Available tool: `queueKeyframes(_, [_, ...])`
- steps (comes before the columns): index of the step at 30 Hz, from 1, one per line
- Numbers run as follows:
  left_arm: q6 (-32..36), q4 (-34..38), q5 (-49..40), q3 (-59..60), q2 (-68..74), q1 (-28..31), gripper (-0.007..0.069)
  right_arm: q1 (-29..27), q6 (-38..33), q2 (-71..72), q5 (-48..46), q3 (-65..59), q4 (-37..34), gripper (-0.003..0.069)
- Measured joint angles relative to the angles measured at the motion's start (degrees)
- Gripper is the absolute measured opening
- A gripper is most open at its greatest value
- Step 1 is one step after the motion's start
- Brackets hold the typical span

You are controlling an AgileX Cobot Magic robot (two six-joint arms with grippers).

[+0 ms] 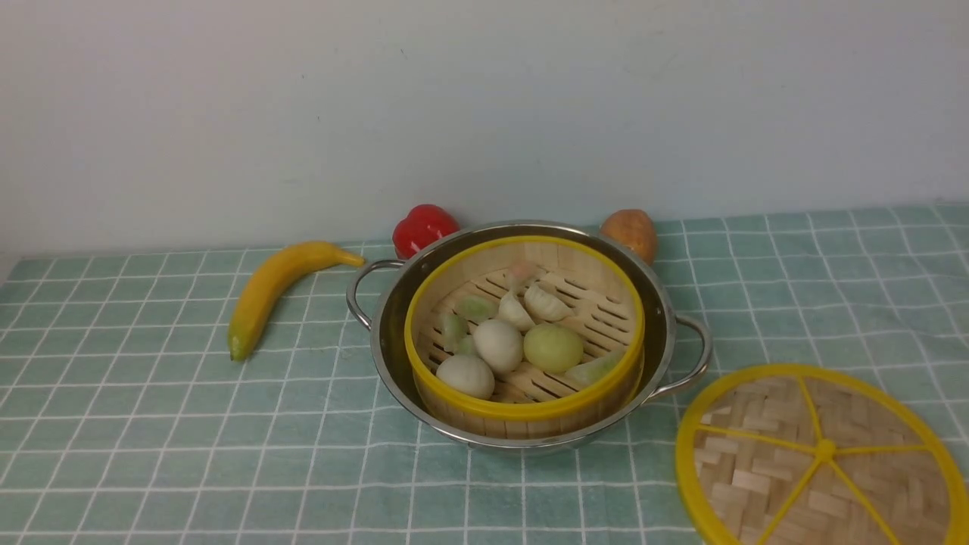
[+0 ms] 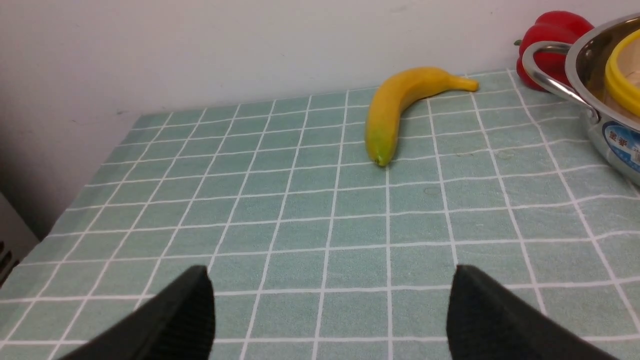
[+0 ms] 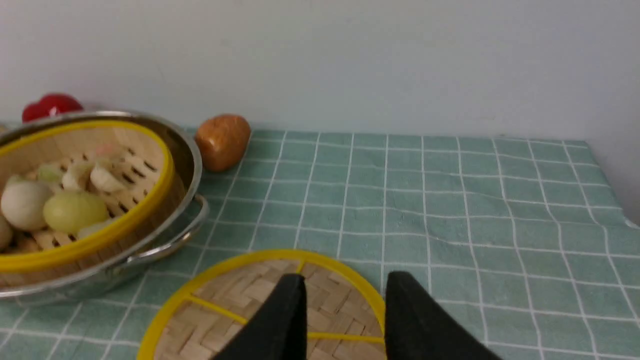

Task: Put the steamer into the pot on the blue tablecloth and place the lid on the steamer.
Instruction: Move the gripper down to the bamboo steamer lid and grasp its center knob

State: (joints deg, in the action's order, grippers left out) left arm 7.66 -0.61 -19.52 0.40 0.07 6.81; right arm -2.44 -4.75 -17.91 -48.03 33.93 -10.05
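Note:
The steamer (image 1: 462, 284), a bamboo basket with a yellow rim, sits inside the shiny steel pot (image 1: 668, 318) on the blue tablecloth (image 1: 151, 424). The lid (image 1: 757, 446), a flat woven disc with yellow spokes, lies on the cloth at the front right of the pot. My right gripper (image 3: 346, 276) hovers part open, short of the lid's (image 3: 240, 300) near edge, with nothing between its fingers. My left gripper (image 2: 328, 270) stands wide open over bare cloth, left of the pot (image 2: 615, 135). Neither gripper shows in the front view.
Several buns and dumplings (image 1: 500, 344) lie in the steamer. A banana (image 1: 265, 291) lies left of the pot. A red pepper (image 1: 424, 227) and a potato (image 1: 630, 231) sit behind it against the wall. The cloth's left edge (image 2: 30, 240) drops off.

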Motion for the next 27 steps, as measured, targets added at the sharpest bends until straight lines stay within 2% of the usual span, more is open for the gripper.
queueKeyframes(7, [0.0,0.0,0.0,0.0,0.0,0.0,0.0576,0.0,-4.61,-2.77,-4.91,4.01,-8.35,0.0243])
queueKeyframes(9, [0.0,0.0,0.0,0.0,0.0,0.0,0.0576,0.0,-5.18,-7.17,-10.64,6.42,-10.53,0.0243])
queueKeyframes(13, [0.0,0.0,0.0,0.0,0.0,0.0,0.0576,0.0,-5.74,-15.57,-21.0,10.51,-10.56,0.0243])
queueKeyframes(19, [0.0,0.0,0.0,0.0,0.0,0.0,0.0576,0.0,-9.15,-23.99,-20.88,13.06,-10.84,0.0243])
queueKeyframes(23, [0.0,0.0,0.0,0.0,0.0,0.0,0.0576,0.0,-13.26,-32.56,-19.34,13.32,-13.96,0.0243])
queueKeyframes(27, [0.0,0.0,0.0,0.0,0.0,0.0,0.0576,2.29,-16.31,-40.58,-18.4,13.8,-14.0,0.0243])
